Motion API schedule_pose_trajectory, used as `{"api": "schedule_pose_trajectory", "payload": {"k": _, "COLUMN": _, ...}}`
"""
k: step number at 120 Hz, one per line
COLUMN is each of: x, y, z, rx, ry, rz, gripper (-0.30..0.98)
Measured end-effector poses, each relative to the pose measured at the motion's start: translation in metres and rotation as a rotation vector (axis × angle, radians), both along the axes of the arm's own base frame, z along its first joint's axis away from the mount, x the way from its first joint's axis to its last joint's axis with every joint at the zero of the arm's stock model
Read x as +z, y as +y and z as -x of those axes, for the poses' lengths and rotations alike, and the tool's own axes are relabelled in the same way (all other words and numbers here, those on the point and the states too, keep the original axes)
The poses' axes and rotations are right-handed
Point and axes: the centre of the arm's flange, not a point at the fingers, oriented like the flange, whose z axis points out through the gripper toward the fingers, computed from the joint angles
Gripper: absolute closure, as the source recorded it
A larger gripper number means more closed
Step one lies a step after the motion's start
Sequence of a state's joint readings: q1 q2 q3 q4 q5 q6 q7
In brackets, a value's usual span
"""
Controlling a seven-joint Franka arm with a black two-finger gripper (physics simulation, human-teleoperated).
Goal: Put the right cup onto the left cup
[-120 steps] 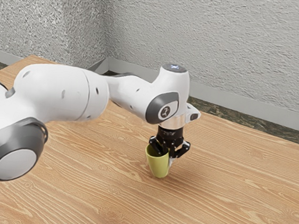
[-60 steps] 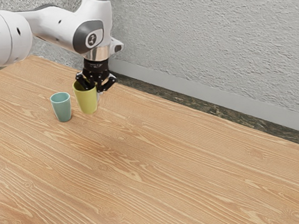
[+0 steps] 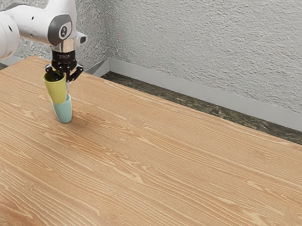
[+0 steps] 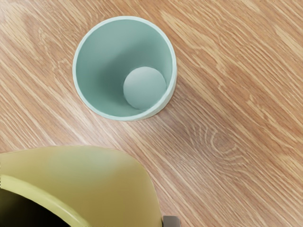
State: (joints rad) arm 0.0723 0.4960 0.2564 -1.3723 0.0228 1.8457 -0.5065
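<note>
Yellow-green cup (image 3: 56,91) in its pinch, the gripper (image 3: 61,79) points down with one finger inside the cup's mouth and the other against the outside, so that the cup's side wall is clamped between them. The held cup is raised above the wooden table (image 3: 161,173), mouth upward. Teal and upright, the other cup (image 3: 63,112) stands on the wood, close to the held one and lower. In the exterior view, the lower end of the yellow-green cup overlaps the teal rim; in the wrist view, the teal cup is open to its pale round bottom, and a strip of bare wood shows between its rim and the held cup, so the one is near the other but is not seated on it. A small grey piece (image 4: 171,221) shows right beside the held cup in the wrist view. The white arm (image 3: 36,24) reaches in from the exterior view's left, and behind the table are a rough grey wall (image 3: 218,39), a pale baseboard (image 3: 196,91) and a dark mottled floor (image 3: 184,101).
</note>
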Motion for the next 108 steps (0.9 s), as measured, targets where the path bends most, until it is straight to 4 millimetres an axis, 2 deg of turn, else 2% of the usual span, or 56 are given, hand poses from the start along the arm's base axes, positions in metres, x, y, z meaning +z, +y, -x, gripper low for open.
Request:
{"api": "schedule_pose_trajectory", "payload": {"k": 16, "x": -0.004, "y": 0.018, "z": -0.014, "rx": 0.004, "ry": -0.012, "rz": -0.006, "gripper": 0.78}}
{"api": "schedule_pose_trajectory", "payload": {"k": 44, "x": -0.034, "y": 0.043, "z": -0.03, "rx": 0.007, "ry": 0.02, "rz": -0.003, "gripper": 0.78}}
{"api": "schedule_pose_trajectory", "payload": {"k": 53, "x": -0.028, "y": 0.047, "z": -0.035, "rx": 0.002, "ry": 0.013, "rz": -0.014, "gripper": 0.78}}
{"api": "schedule_pose_trajectory", "payload": {"k": 71, "x": -0.026, "y": 0.058, "z": -0.033, "rx": 0.003, "ry": 0.02, "rz": -0.006, "gripper": 0.78}}
{"api": "schedule_pose_trajectory", "payload": {"k": 108, "x": -0.038, "y": 0.061, "z": -0.048, "rx": -0.028, "ry": 0.025, "rz": 0.007, "gripper": 0.78}}
